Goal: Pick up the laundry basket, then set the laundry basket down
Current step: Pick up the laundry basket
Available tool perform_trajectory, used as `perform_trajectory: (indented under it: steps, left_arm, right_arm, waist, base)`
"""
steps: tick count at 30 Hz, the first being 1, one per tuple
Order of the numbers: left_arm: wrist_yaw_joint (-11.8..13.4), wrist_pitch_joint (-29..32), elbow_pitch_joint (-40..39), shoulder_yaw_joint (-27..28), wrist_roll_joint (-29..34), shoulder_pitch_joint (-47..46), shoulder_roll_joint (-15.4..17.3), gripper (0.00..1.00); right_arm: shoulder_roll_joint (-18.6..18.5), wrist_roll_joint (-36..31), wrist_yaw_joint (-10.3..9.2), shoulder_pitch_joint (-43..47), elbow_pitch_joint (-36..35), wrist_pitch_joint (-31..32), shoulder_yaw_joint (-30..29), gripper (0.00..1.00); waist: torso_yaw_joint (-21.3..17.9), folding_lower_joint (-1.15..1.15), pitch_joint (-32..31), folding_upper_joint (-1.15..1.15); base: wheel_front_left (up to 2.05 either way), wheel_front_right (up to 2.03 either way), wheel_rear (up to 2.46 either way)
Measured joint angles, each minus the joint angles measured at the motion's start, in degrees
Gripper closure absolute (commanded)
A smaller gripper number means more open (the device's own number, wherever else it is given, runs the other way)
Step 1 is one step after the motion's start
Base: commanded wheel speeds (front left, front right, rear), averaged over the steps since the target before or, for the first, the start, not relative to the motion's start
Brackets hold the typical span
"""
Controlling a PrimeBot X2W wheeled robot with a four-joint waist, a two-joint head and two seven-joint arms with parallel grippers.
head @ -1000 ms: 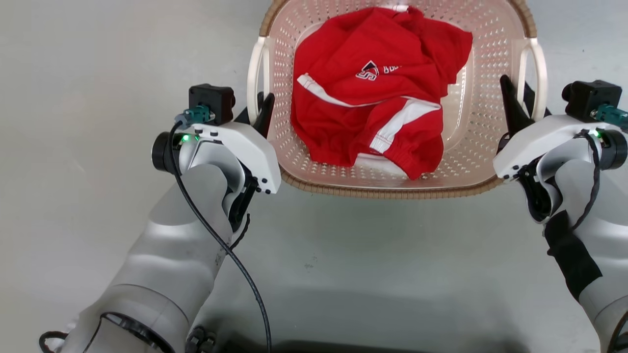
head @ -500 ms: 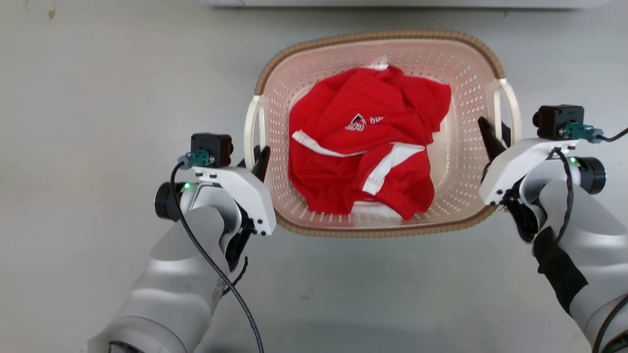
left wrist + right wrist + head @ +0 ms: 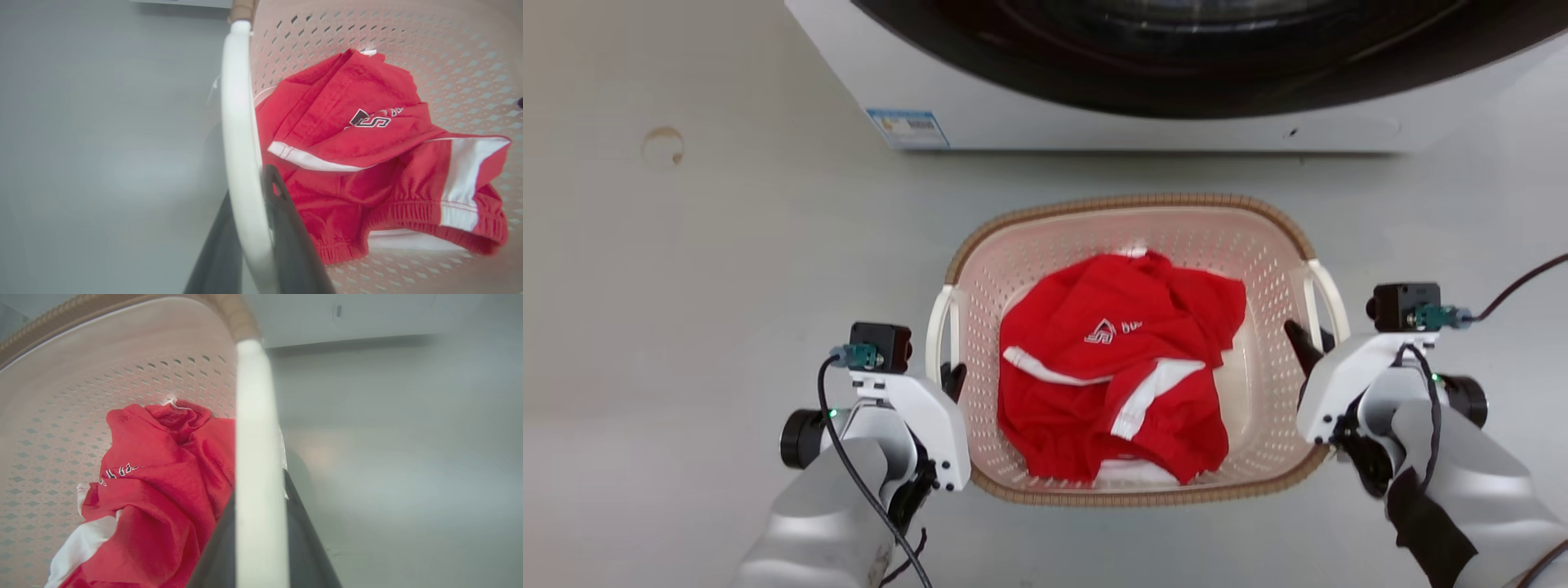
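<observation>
The laundry basket [image 3: 1045,261], pale pink and perforated with a brown woven rim, sits in front of me on the grey floor; whether it touches the floor I cannot tell. A red garment with white stripes [image 3: 1111,376] lies inside. My left gripper [image 3: 953,377] is shut on the white left handle [image 3: 939,327]. In the left wrist view that handle [image 3: 239,143] runs between the dark fingers [image 3: 286,228]. My right gripper [image 3: 1307,339] is shut on the right handle [image 3: 1327,294]. In the right wrist view the handle [image 3: 253,437] passes between the fingers [image 3: 304,539].
A white washer [image 3: 1094,122] with a dark round door stands just beyond the basket, a blue label [image 3: 907,126] on its lower left corner. Bare grey floor [image 3: 686,286] spreads left and right of the basket. A faint ring mark [image 3: 662,145] is on the floor at far left.
The camera has shifted: the washer has come into view at the top. The basket and both grippers now sit lower and smaller in the picture. Both grips on the handles are unchanged.
</observation>
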Motion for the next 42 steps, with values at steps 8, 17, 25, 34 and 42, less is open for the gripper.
perform_trajectory:
  steps: [8, 17, 25, 34, 42]
  left_arm:
    - [-0.52, 3.08, 0.01, -0.57, -1.11, 4.36, 0.65, 1.00]
    - [-0.58, 9.56, -0.13, -1.72, -2.94, 11.77, 1.44, 1.00]
    - [-0.84, 14.69, -0.27, -2.50, -4.12, 17.12, 1.67, 1.00]
    - [-1.00, 16.75, -0.44, -2.91, -4.54, 18.16, 2.00, 1.00]
    - [-1.00, 17.40, -0.46, -3.14, -4.61, 17.91, 2.08, 1.00]
  right_arm:
    - [0.52, 4.80, 0.00, 4.55, -0.03, 2.29, 2.70, 1.00]
    - [1.49, 9.56, 0.00, 10.55, 1.14, 7.62, 7.22, 1.00]
    - [2.32, 12.11, 0.00, 15.22, 3.05, 10.03, 10.51, 1.00]
    - [2.78, 14.51, 0.00, 16.36, 4.25, 9.71, 12.72, 1.00]
    - [2.87, 15.53, 0.01, 16.00, 4.76, 9.54, 14.39, 1.00]
  waist:
    - [-0.81, 0.00, -7.40, 0.00]
    - [-2.06, 0.00, -18.07, 0.00]
    - [-2.38, -0.01, -27.29, 0.00]
    - [-1.97, -0.01, -31.48, 0.00]
    - [-1.96, -0.01, -31.14, 0.00]
  base:
    - [0.00, 0.00, 0.00]
    - [0.00, 0.00, 0.00]
    - [0.00, 0.00, 0.00]
    - [0.00, 0.00, 0.00]
    - [0.00, 0.00, 0.00]
